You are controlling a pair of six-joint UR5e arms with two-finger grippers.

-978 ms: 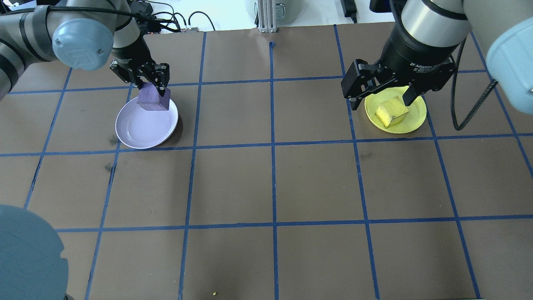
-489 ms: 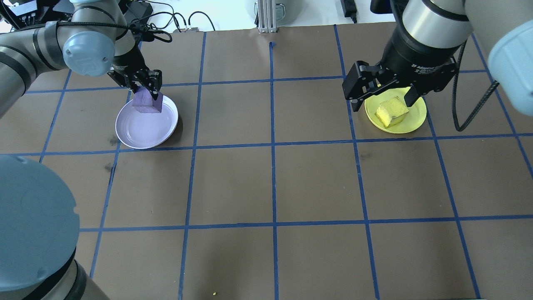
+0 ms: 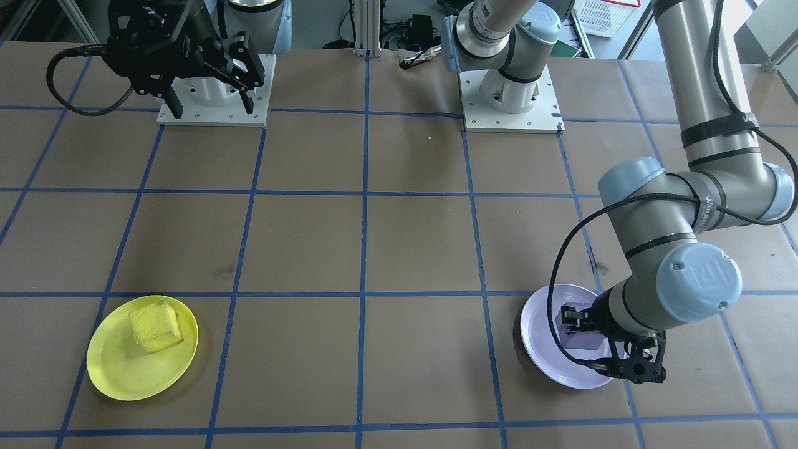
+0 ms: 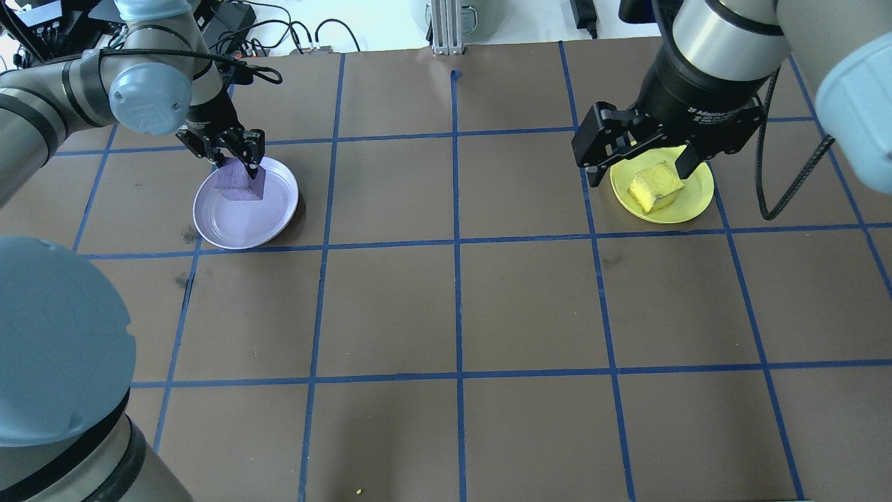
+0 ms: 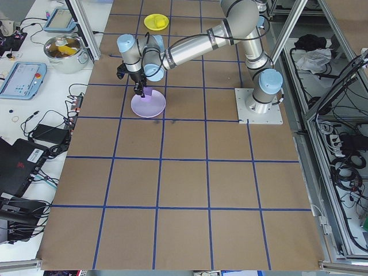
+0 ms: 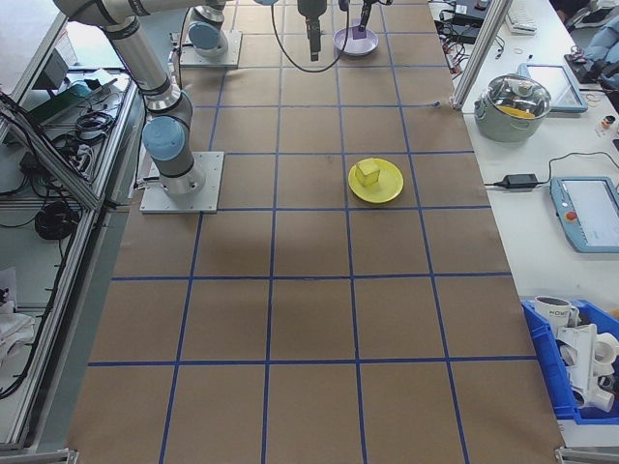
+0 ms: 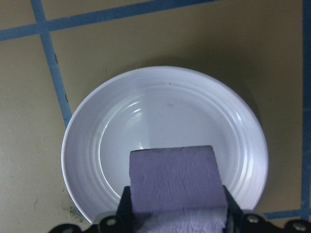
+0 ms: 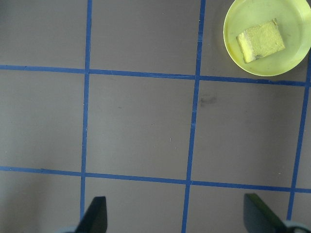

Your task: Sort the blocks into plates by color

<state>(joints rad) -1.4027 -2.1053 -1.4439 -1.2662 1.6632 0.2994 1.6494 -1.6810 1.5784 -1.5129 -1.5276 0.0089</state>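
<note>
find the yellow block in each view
Front-facing: yellow block lower left.
Overhead: upper right, under the right gripper.
Exterior left: top, too small to tell.
Exterior right: centre right.
Left wrist: not in it.
Right wrist: top right.
Shared landmark: the yellow plate under it.

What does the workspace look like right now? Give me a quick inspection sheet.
Surface: brown table with a blue tape grid.
Job's things: yellow block lies in the yellow plate; purple block is being released over the purple plate, contact unclear.
Clutter: a small yellow crumb near the table edge.
Grippers: left gripper opening to release the purple block; right gripper open, raised, empty.
Cables: black cables beyond the far edge; a cable loop hangs off the right arm.
Surroundings: a lidded pot and a tablet on the side bench.
</note>
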